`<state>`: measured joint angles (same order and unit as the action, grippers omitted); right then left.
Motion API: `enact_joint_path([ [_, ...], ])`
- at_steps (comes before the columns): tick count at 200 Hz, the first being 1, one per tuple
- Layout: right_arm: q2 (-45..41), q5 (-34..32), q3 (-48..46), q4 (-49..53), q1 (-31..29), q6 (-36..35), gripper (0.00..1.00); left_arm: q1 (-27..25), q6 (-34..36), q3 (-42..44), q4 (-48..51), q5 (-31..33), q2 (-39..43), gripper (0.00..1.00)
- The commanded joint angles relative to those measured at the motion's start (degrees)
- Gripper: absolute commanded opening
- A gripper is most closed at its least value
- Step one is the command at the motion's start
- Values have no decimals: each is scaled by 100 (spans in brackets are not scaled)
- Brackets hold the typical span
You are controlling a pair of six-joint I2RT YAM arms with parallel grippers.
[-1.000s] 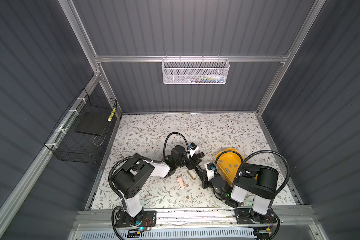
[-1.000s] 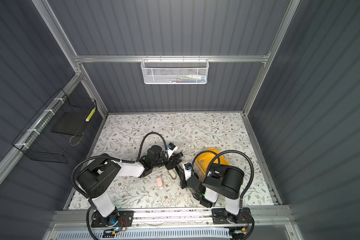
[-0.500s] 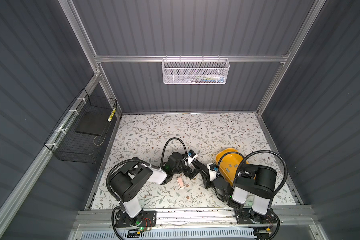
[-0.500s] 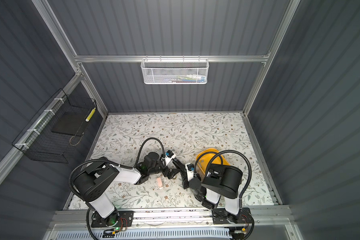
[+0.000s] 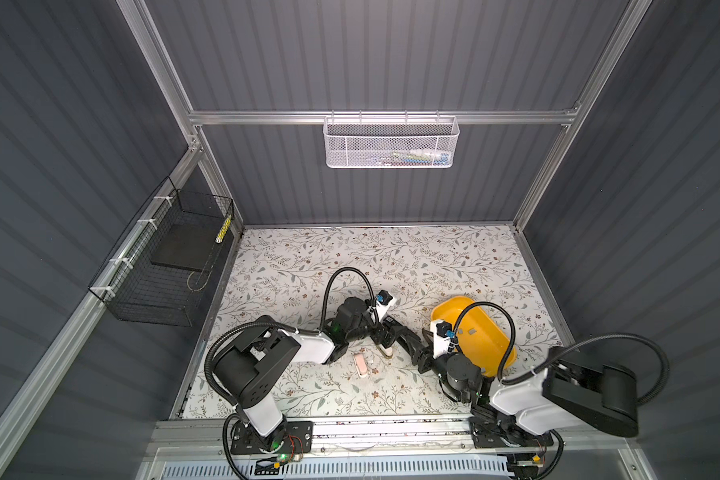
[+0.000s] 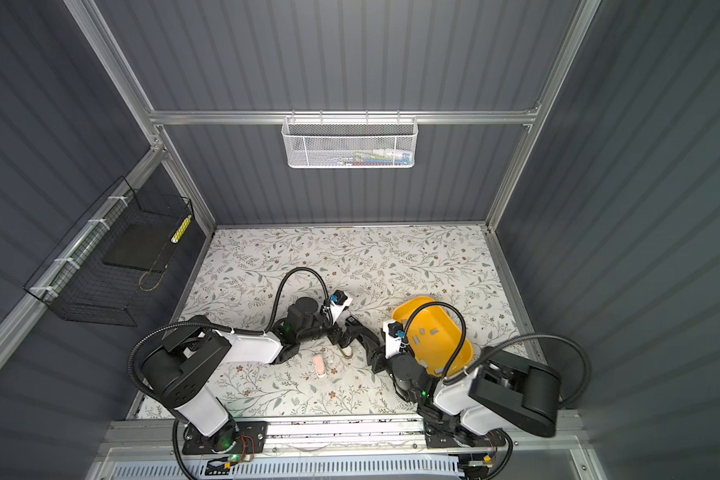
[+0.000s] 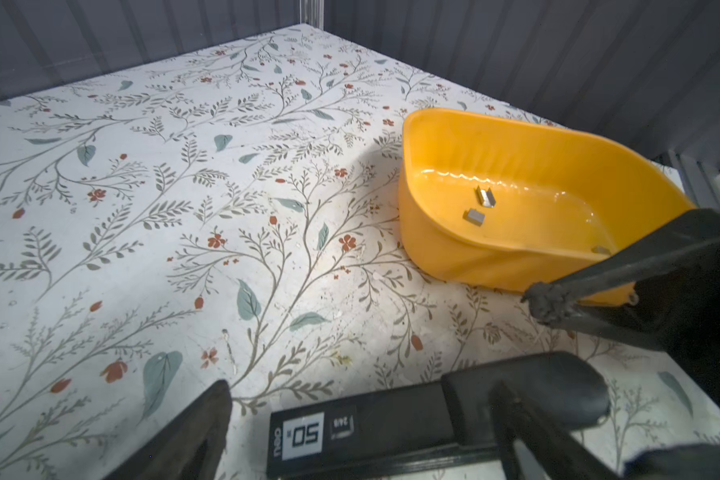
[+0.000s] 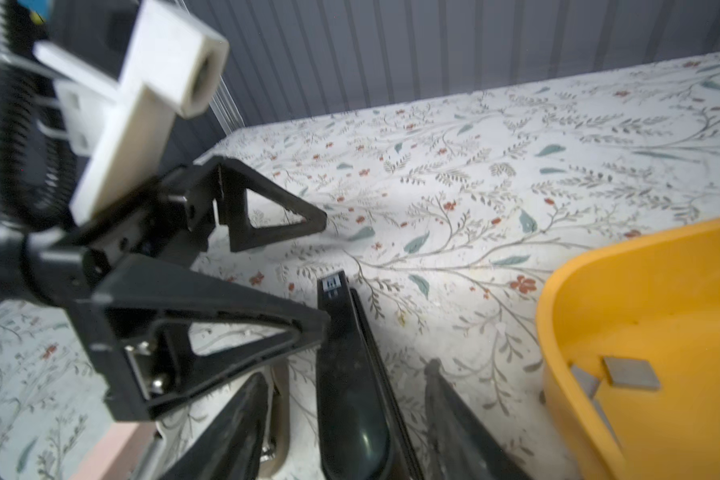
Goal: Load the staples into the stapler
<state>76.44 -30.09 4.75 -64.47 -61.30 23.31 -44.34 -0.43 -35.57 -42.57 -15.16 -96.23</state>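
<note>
The black stapler point(image 8: 352, 419) lies on the floral table point(image 5: 350, 257), closed. My right gripper point(image 8: 346, 374) is open around it, with a gap on each side. My left gripper point(image 7: 360, 399) is open wide, and the stapler's labelled end point(image 7: 308, 434) sits between its fingers. In the right wrist view one of the left gripper's fingers point(image 8: 225, 328) touches that end. In both top views the two grippers point(image 5: 385, 336) point(image 6: 362, 338) meet over the stapler point(image 5: 389, 322). Grey staples point(image 7: 486, 196) point(image 8: 630, 374) lie loose in the yellow bin point(image 5: 495, 353).
A pink stapler point(image 5: 361, 365) and a beige stapler point(image 5: 387, 352) lie just in front of the grippers. The yellow bin point(image 7: 454, 257) stands close on the right. A white mesh basket point(image 5: 391, 143) hangs on the back wall and a black wire basket point(image 5: 163, 262) on the left wall.
Both grippers have opened. The two grippers have come up, and the black stapler now rests on the table.
</note>
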Motion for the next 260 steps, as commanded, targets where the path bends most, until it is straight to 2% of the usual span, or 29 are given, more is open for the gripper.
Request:
enact_joint_path([
  [1, -769, -203, 366, 1975, -22, 129, 57, -24, -375, -114, -119, 193, 179, 93],
  [32, -801, -47, 738, 2618, 35, 217, 40, -24, -733, -147, -111, 300, 133, 84],
  [82, -32, -203, 768, 2488, 41, 599, 27, -30, -879, -204, -117, 126, -371, 78],
  [106, 591, -229, 546, 2018, 41, 938, 25, -52, -912, -176, -198, 55, -693, 77],
  [134, 1523, -135, 238, 899, 0, 1198, 22, -65, -917, -182, -242, 53, -1007, 76],
  [156, 1673, -127, 99, 328, -49, 1188, 23, -57, -950, -166, -296, 117, -1042, 76],
  [172, 1146, -212, 216, 743, -38, 1061, 27, -58, -950, -258, -167, 152, -948, 77],
  [204, -592, -639, 1378, 3675, 20, 850, 36, 55, -987, -642, 570, 371, -409, 82],
  [211, -970, -780, 1636, 4287, 76, 852, 41, 157, -1049, -721, 734, 376, -220, 84],
  [228, -1843, -1103, 2294, 5708, 412, 955, 63, 578, -1354, -862, 1251, 559, 274, 92],
  [243, -2339, -1497, 2925, 7095, 939, 1256, 76, 1154, -1783, -744, 1545, 781, 840, 98],
  [252, -2524, -1633, 3242, 7763, 1399, 1364, 87, 1494, -1952, -631, 1899, 1178, 1228, 100],
  [260, -2634, -1703, 3399, 8128, 1887, 1286, 98, 1734, -1955, -584, 2393, 1807, 1556, 100],
])
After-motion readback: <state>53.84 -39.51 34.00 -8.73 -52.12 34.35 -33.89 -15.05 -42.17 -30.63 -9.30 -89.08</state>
